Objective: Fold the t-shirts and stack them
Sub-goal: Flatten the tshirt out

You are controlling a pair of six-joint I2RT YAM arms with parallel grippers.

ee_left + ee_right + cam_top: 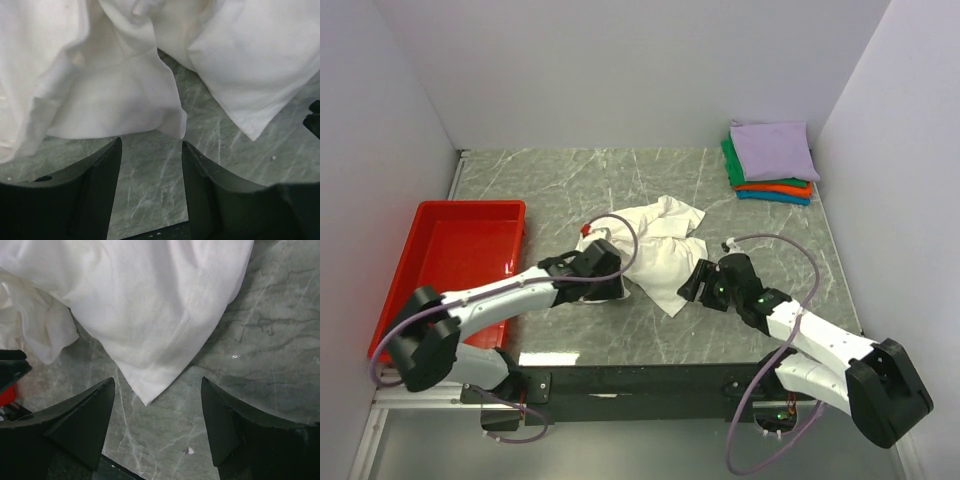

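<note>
White t-shirt (665, 245) lies crumpled at centre frame on the counter (570, 180). Left jaws and right jaws stand wide, empty, flanking its lower edge; folded stack (772, 150) upper right.

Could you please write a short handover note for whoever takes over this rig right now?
Left end effector: open, empty, at the crumpled white cloth t-shirt's near-left edge.
Right end effector: open, empty, facing its near corner.
Done: folded lavender cloth t-shirt atop green t-shirt, orange t-shirt and teal t-shirt, stacked far right.
Left: fold the white one and add it to the stack.
</note>
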